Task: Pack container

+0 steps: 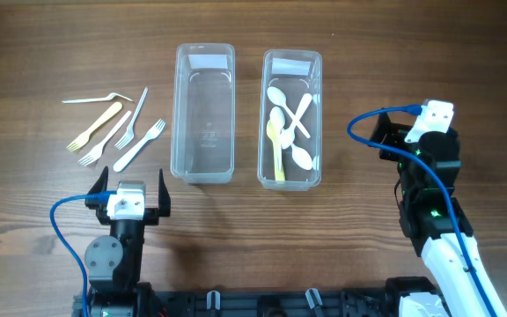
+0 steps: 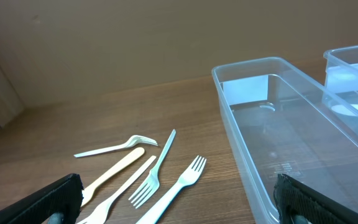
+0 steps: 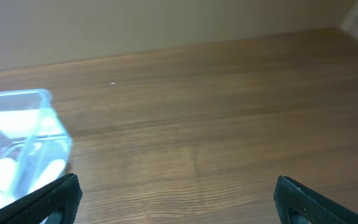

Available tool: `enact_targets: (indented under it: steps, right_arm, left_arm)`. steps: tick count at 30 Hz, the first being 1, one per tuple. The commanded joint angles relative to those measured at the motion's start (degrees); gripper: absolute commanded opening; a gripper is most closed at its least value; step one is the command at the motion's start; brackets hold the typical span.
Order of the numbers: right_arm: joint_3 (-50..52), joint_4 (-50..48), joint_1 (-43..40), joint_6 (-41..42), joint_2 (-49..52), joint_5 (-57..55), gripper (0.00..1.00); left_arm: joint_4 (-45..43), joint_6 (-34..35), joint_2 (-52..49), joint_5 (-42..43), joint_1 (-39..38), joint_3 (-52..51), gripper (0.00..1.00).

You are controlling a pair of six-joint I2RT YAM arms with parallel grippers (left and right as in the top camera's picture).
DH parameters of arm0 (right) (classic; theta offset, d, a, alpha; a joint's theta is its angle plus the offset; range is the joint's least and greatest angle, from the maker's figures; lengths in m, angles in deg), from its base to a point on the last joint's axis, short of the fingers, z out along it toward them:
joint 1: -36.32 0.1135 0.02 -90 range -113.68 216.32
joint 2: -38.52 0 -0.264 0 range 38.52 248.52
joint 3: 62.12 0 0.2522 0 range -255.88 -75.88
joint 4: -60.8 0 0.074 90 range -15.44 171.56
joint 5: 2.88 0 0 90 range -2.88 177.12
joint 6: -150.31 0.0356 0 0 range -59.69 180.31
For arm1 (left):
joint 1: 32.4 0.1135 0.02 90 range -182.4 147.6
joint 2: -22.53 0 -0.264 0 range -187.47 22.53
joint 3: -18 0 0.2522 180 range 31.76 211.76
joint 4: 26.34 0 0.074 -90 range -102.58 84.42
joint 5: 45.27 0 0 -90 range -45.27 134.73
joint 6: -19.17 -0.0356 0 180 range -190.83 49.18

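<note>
Forks (image 1: 117, 132) loose on counter (image 1: 42, 202) at nine o'clock of empty container (image 1: 204, 114), likely its intended load; spoons (image 1: 287, 132) boxed at three o'clock; left fingers (image 2: 51, 200), right fingers (image 3: 51, 200) wide, unladen.

We can read no text anywhere. The empty container (image 1: 204, 97) carries a faint embossed mark (image 2: 283, 168) on its floor, perhaps small lettering, but it is too small and blurred for us to make out.

Wooden table (image 1: 42, 44), brown grain. Left side: five plastic forks (image 1: 139, 145) lying loosely fanned, one beige, the others white or pale. Centre: two clear rectangular tubs side by side, slightly apart, namely the left container (image 1: 203, 114) and the right container (image 1: 292, 77).
</note>
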Motion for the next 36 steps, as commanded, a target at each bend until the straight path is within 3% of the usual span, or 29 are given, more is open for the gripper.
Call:
enact_targets:
  steps: [1,5,10,26,32,36]
  right_arm:
    - [-0.1,3.9,0.1,3.4,-3.8,-4.3,1.0]
    - [-0.1,9.1,0.1,4.7,-15.1,1.2,1.0]
    - [-0.1,19.6,0.1,4.3,-31.4,-0.5,1.0]
    - [-0.1,22.7,0.1,4.3,-16.3,-0.2,1.0]
    - [-0.1,19.5,0.1,4.1,-5.9,-0.3,1.0]
    - [-0.1,14.6,0.1,4.8,-6.3,-0.2,1.0]
  left_arm:
    - [-0.2,0.5,0.3,-0.3,-0.2,-0.3,1.0]
    - [-0.2,0.5,0.3,-0.3,-0.2,-0.3,1.0]
    - [-0.2,0.5,0.3,-0.3,-0.2,-0.3,1.0]
    - [-0.2,0.5,0.3,-0.3,-0.2,-0.3,1.0]
    - [-0.2,0.5,0.3,-0.3,-0.2,-0.3,1.0]
    - [-0.2,0.5,0.3,-0.3,-0.2,-0.3,1.0]
